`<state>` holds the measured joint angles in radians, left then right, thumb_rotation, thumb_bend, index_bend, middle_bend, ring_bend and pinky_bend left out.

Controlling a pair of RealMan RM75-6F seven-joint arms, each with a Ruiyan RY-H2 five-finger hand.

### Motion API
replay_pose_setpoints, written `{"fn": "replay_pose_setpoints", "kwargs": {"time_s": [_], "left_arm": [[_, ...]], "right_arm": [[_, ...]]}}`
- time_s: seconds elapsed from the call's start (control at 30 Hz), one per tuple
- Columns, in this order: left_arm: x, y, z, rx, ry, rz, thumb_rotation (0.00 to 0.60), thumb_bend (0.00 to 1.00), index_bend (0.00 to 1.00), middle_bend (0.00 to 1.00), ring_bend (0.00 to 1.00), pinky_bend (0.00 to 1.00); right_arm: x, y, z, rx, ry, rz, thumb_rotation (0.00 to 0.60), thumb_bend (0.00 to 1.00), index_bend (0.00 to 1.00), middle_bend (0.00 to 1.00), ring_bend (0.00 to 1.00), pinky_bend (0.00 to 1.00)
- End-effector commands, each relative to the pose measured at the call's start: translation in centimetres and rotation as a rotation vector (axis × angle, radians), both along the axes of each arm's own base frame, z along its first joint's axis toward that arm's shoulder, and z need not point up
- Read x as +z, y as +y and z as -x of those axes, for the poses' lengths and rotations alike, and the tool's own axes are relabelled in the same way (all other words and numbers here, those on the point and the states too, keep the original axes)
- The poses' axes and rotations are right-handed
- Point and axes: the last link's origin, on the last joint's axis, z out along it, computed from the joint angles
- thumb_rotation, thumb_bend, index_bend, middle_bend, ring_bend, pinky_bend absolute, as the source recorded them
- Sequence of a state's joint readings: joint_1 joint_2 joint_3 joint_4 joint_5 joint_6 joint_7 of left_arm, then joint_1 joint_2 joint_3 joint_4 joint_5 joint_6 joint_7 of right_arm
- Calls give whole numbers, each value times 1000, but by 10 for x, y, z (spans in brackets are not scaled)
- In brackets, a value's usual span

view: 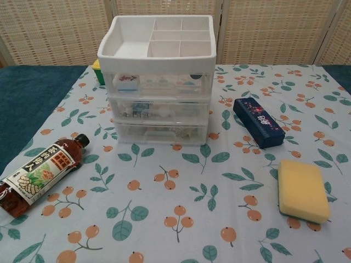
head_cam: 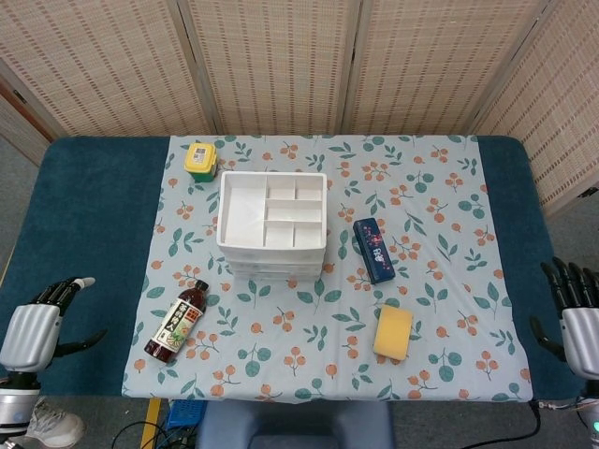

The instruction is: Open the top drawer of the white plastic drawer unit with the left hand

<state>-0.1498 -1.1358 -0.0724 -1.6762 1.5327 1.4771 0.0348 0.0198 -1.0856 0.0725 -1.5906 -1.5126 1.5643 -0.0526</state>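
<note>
The left hand [head_cam: 33,329] hovered empty with fingers spread, far left of the white plastic drawer unit [head_cam: 271,223] and off the table's near corner. A bottle [head_cam: 177,322] lay left of and nearer than the unit; a yellow box [head_cam: 200,159] sat behind its left corner. The unit stood mid-cloth, its top drawer [view: 157,84] closed. Right of it lay a blue case [head_cam: 373,250] and a yellow sponge [head_cam: 393,332]. Far right, the right hand [head_cam: 577,318] was empty, fingers apart.
</note>
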Motion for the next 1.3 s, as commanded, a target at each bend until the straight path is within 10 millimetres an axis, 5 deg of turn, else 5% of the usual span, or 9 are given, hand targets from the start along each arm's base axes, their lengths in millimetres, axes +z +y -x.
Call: {"fn": "replay_pose_setpoints", "kwargs": {"time_s": [0.03, 0.23, 0.33, 0.43, 0.67, 1.3], "left_arm": [[-6, 9, -11, -50, -65, 18, 600, 117, 290, 341, 351, 425], [-22, 23, -31, -136, -217, 88, 600, 117, 418, 603, 587, 595], [-27, 28, -38, -170, -269, 113, 600, 117, 468, 713, 696, 851], [-48, 38, -60, -250, -376, 203, 600, 117, 486, 822, 818, 1000], [-88, 46, -89, -290, -479, 377, 600, 128, 476, 994, 998, 1000], [-180, 44, -153, -80, -987, 762, 600, 200, 185, 1000, 1000, 1000]], "right_arm": [[3, -2, -2, 8, 3, 10, 600, 391, 0, 6, 10, 27], [4, -5, -5, 8, 7, 10, 600, 391, 0, 6, 10, 27], [4, -6, -6, 10, 8, 8, 600, 391, 0, 6, 10, 27], [5, -7, -6, 3, 7, 5, 600, 392, 0, 6, 10, 27], [6, -7, -5, -4, 2, 7, 600, 390, 0, 6, 10, 27], [19, -19, -12, 24, 21, 43, 600, 391, 0, 6, 10, 26]]}}
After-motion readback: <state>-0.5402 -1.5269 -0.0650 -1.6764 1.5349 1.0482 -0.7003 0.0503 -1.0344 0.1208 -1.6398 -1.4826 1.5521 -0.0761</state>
